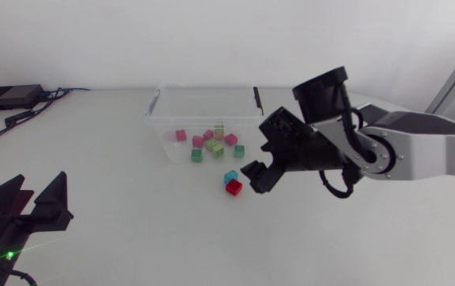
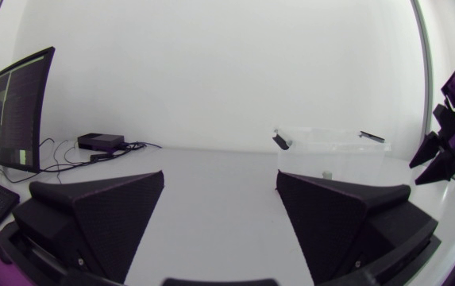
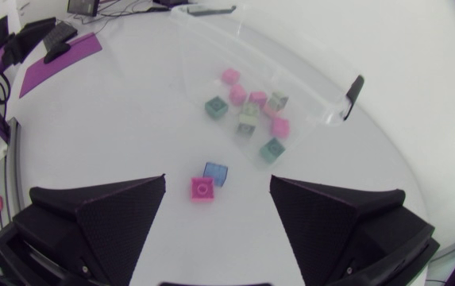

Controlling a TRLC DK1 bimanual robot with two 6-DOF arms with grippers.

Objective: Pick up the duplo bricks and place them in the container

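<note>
Surface: white table [image 1: 132,238] is carrying a clear container [image 1: 157,119] toward its far side, with a cluster of pink and green bricks [image 1: 211,143] already lying inside.
Loose bricks: a red brick [image 1: 233,187] and a blue brick [image 1: 230,177] are sitting on the table just outside the container's near wall, close together, the blue one on the container side.
Key relation: in the right wrist view both loose bricks are lying just ahead of the gap between the fingers and below them. The red one is nearer and slightly toward one finger.
Brick axis: both are looking squarish, so no long side is dictating the wrist turn.
Nearer arm: the right gripper [image 1: 256,178] is hovering just beside the pair. The left gripper [image 1: 41,187] is resting well apart at the table's near corner.
Right arm pose: it is reaching in from the side, wrist tilted down toward the bricks, fingers spread wide and holding nothing.
Left arm pose: it is looking across the table, fingers likewise spread and empty.
Next move, as I judge it: lowering straight onto the red brick.
</note>
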